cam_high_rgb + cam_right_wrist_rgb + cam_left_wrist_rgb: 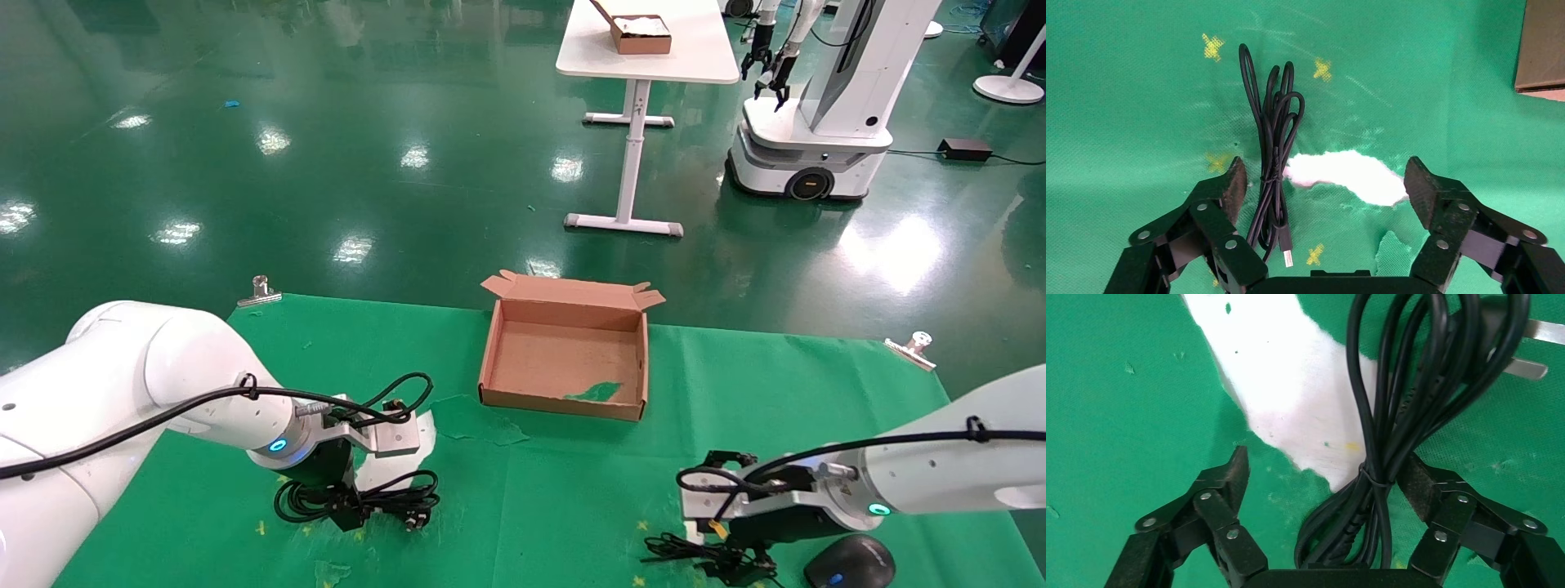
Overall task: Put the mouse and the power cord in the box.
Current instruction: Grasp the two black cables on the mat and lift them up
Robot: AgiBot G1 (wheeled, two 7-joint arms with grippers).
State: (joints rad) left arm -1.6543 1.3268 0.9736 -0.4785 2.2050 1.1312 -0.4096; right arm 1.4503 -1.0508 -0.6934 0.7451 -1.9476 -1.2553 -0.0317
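left gripper (pixel 1324 478) spread wide over power cord (pixel 1389 435), left of and nearer than box (pixel 564 351). right gripper (pixel 1324 184) wide over the cable of mouse (pixel 850 562), right of box. risks: off-centre cord slipping; mouse dragging behind its cable.

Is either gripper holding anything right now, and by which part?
Nothing is held. The left gripper is open around the power cord; the right gripper is open over the mouse's cable.

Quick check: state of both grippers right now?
Left gripper: open, straddling the power cord.
Right gripper: open over the mouse cable, holding nothing.
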